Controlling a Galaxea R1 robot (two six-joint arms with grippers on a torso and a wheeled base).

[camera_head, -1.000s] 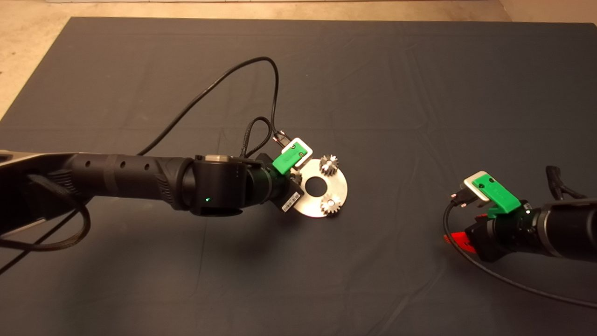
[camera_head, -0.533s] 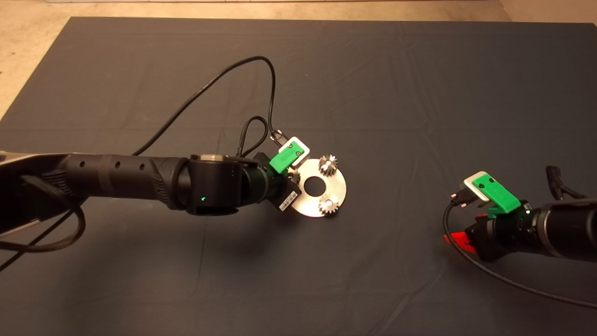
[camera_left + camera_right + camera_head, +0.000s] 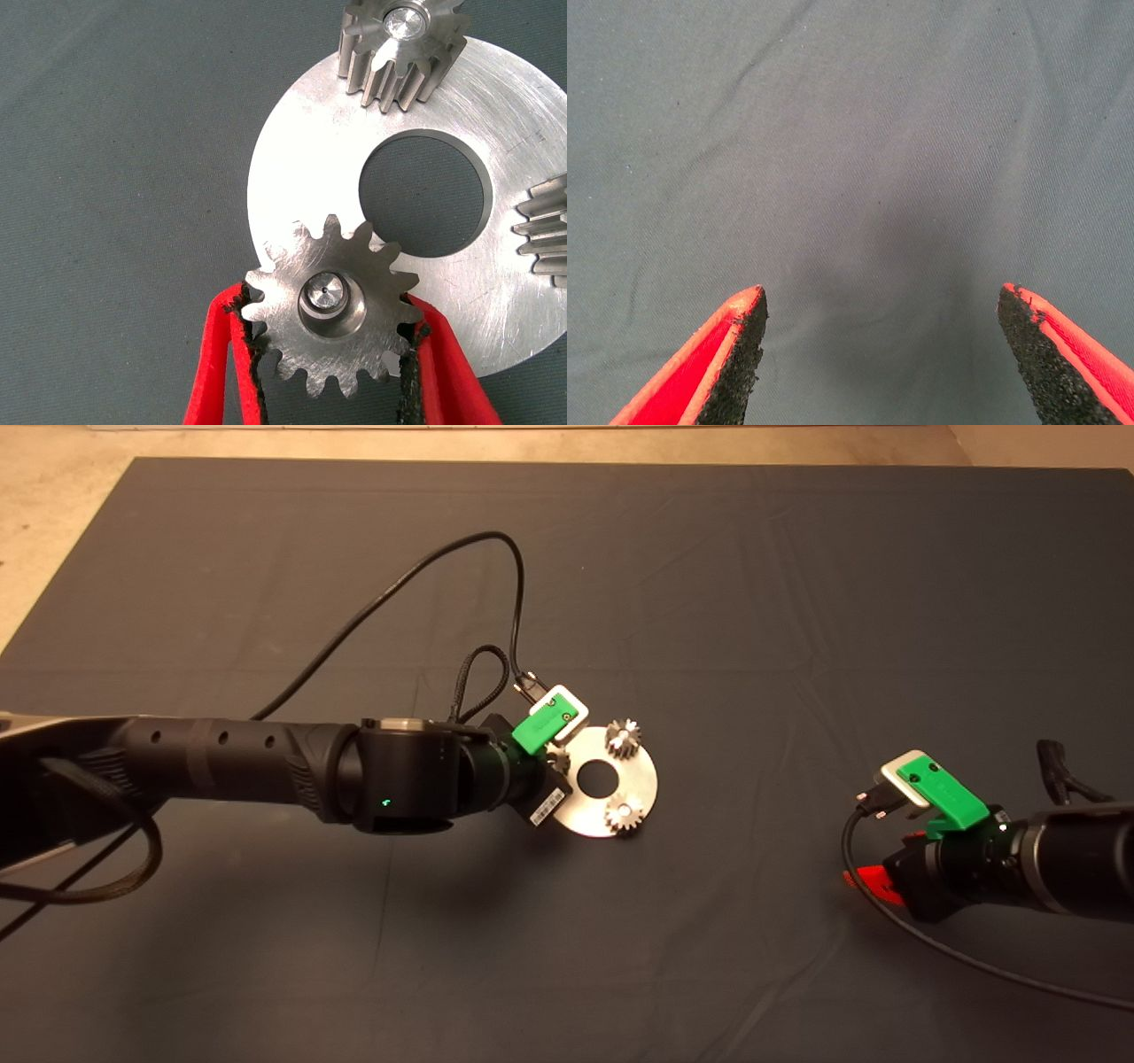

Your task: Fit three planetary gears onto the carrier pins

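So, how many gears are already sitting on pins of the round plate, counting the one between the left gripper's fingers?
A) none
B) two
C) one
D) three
D: the left wrist view shows the gear between the left gripper fingers with a pin through its bore, and the head view shows two more gears on the plate.

Robotics lab bench: dark mat (image 3: 797,584), 2 cabled arms, machined gears (image 3: 625,739).
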